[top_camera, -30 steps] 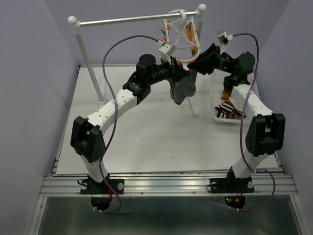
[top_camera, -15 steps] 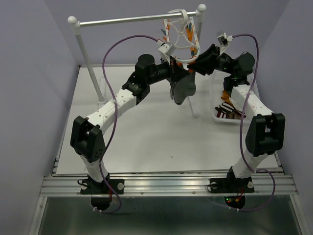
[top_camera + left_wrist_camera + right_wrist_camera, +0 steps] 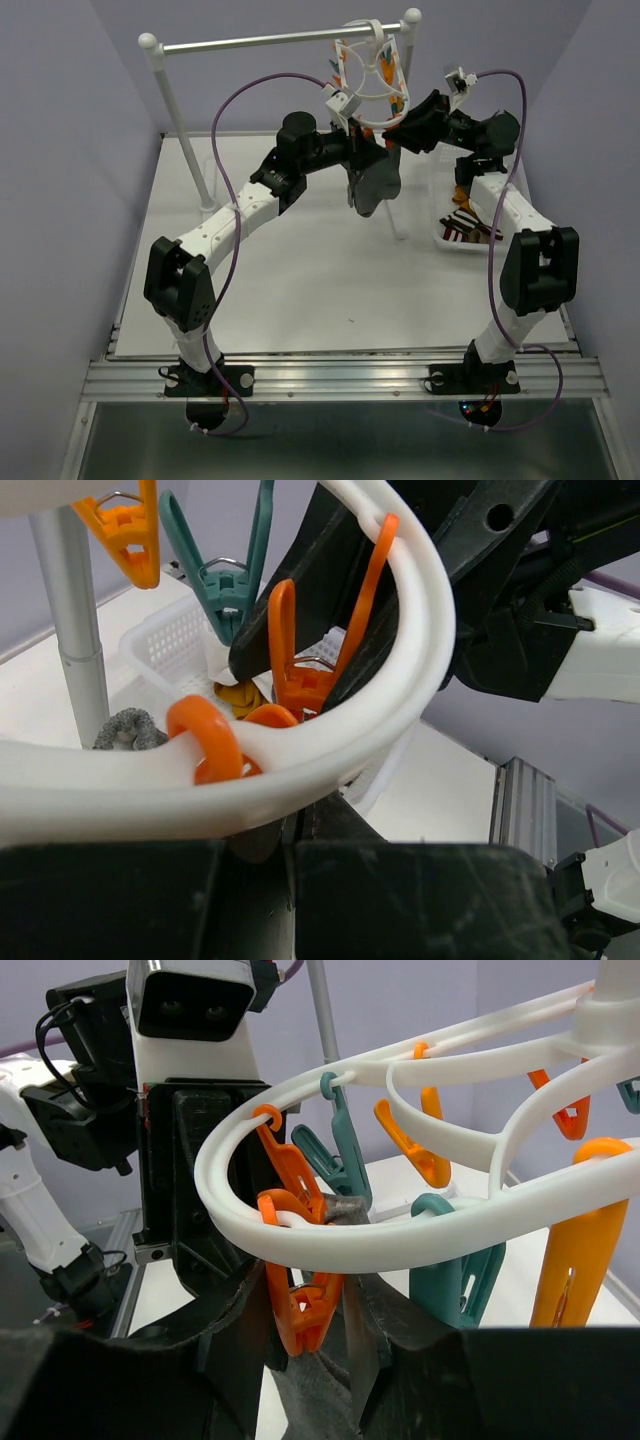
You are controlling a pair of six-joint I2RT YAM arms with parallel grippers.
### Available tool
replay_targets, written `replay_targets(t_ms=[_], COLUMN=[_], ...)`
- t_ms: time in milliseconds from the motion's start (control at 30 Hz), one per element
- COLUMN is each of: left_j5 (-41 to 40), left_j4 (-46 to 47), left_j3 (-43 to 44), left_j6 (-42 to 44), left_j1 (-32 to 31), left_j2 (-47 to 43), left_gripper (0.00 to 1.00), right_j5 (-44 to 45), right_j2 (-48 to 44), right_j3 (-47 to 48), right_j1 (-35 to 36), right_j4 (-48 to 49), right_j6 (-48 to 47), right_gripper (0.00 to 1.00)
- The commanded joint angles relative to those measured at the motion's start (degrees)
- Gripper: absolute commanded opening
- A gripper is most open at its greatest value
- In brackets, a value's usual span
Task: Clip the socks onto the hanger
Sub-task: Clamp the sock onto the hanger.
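Top external view: two arms meet under the hanger [image 3: 372, 78], which hooks over the rail [image 3: 260, 42] at the back of the table [image 3: 300, 270]
Left gripper [image 3: 372, 152] is clamped tight on a dark grey sock [image 3: 372, 185], which droops limp below the hanger's lower rim. Right gripper [image 3: 398, 135] sits opposite, its fingers narrowed onto an orange clip [image 3: 300, 1310] dangling from the outer ring, one finger on each side; the sock's top edge lies just beside that clip. Other teal and orange clips hang free around the ring. More socks [image 3: 468, 225], one brown striped, lie in the white basket [image 3: 445, 238] on the table's right side
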Motion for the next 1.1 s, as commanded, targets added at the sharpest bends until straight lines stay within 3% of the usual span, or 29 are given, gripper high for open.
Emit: replay_targets(t_ms=[0,300,700,1067], left_j5=[2.8,3.8,-3.3,2.0], left_j4=[2.7,1.8,-3.2,0.6], left_j3=[-0.2,0.2,4.0,1.8], left_j6=[1.8,2.6,5.3,5.1], left_j1=[-0.2,-0.1,-0.1,-0.1], left_j2=[-3.2,-3.0,-1.2,-2.7], left_gripper=[0.0,0.0,0.0,0.0], right_j5=[-1.3,-1.5,-3.7,-2.8], right_j2=[1.0,1.7,0.8,2.7], right_j3=[2.4,3.1,2.0,2.7], right_j1=[0.5,0.5,0.5,0.5], right_j4=[4.7,5.9,9.2,9.4], right_j6=[1.3,2.4,8.5,7.4], right_gripper=[0.01,0.01,0.01,0.01])
